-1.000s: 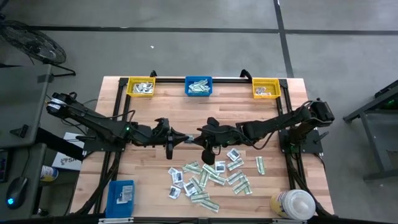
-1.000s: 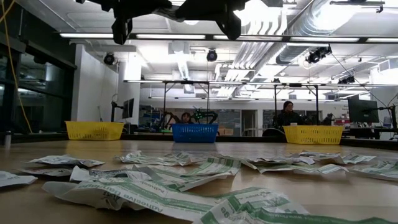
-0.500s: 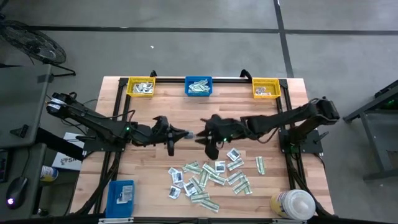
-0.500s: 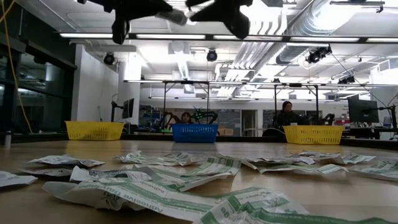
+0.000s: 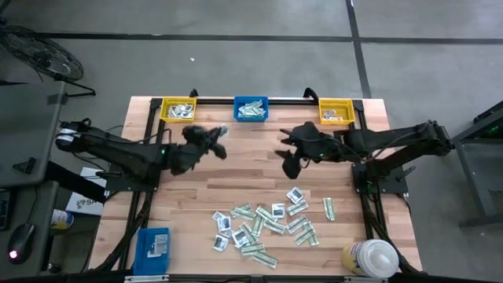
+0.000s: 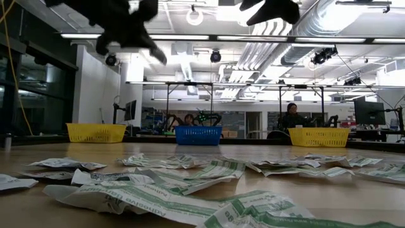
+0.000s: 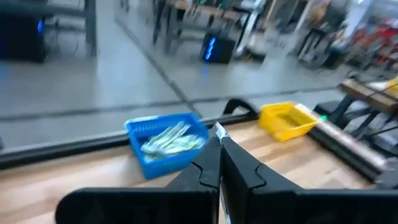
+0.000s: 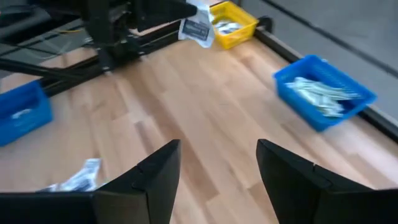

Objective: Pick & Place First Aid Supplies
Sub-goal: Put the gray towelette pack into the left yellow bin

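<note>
While the left gripper pinches a small white paper packet near the table's far edge, the right gripper hangs spread, empty.

Pale wooden table, striped planks. Yellow bins at eleven and one o'clock; blue bin at twelve. White and green-and-white packets at six. Dark arms.
</note>
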